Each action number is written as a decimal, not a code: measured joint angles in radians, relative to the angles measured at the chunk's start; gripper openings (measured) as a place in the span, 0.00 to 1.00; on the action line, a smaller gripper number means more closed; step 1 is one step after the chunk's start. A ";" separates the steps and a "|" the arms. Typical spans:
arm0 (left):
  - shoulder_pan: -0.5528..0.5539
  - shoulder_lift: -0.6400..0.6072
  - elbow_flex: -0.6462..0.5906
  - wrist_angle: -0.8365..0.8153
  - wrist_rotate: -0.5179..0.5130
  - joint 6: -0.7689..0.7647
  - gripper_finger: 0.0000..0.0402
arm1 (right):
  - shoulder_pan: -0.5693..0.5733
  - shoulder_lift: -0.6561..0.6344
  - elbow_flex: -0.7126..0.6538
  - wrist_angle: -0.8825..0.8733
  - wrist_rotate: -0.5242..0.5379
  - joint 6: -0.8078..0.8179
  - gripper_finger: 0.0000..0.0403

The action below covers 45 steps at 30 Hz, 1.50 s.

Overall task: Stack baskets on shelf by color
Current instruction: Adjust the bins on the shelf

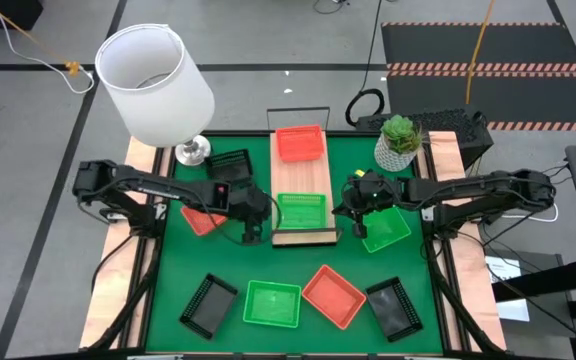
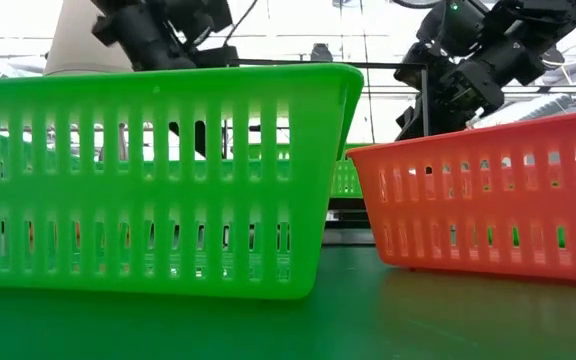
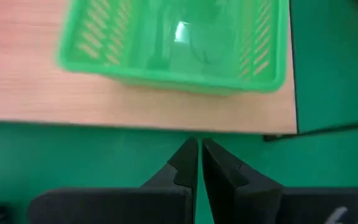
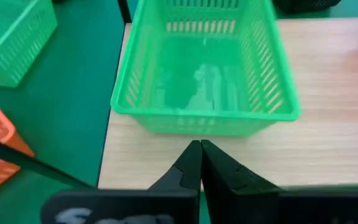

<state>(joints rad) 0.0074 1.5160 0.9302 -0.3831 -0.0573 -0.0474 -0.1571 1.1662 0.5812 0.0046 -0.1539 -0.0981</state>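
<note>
The shelf (image 1: 301,178) is a light-wood plank lying along the middle of the green mat. An orange-red basket (image 1: 300,143) sits on its far end and a green basket (image 1: 301,210) on its near end. My left gripper (image 3: 199,152) is shut and hangs over the mat just left of the shelf (image 3: 73,99), facing the green basket (image 3: 179,43). My right gripper (image 4: 199,152) is shut over the shelf's right edge (image 4: 328,143), facing the same green basket (image 4: 207,81). Neither gripper holds anything.
An orange-red basket (image 1: 200,218) and a black basket (image 1: 230,163) lie by the left arm, and a green basket (image 1: 386,228) lies under the right arm. Several more baskets line the near edge (image 1: 272,303). A lamp (image 1: 158,85) and a potted plant (image 1: 400,140) stand at the back.
</note>
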 joint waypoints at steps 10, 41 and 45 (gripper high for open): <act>0.000 0.067 0.001 0.100 0.006 0.034 0.06 | -0.017 -0.014 0.001 -0.003 -0.002 -0.030 0.00; -0.002 0.057 0.002 0.143 0.047 0.067 0.06 | -0.020 -0.014 0.000 -0.036 -0.003 -0.042 0.00; -0.001 0.039 0.008 0.085 -0.039 0.060 0.06 | -0.020 -0.014 0.000 -0.034 -0.001 -0.050 0.00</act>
<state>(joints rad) 0.0067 1.5553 0.9386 -0.2978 -0.0964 0.0124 -0.1776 1.1519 0.5816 -0.0296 -0.1554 -0.1486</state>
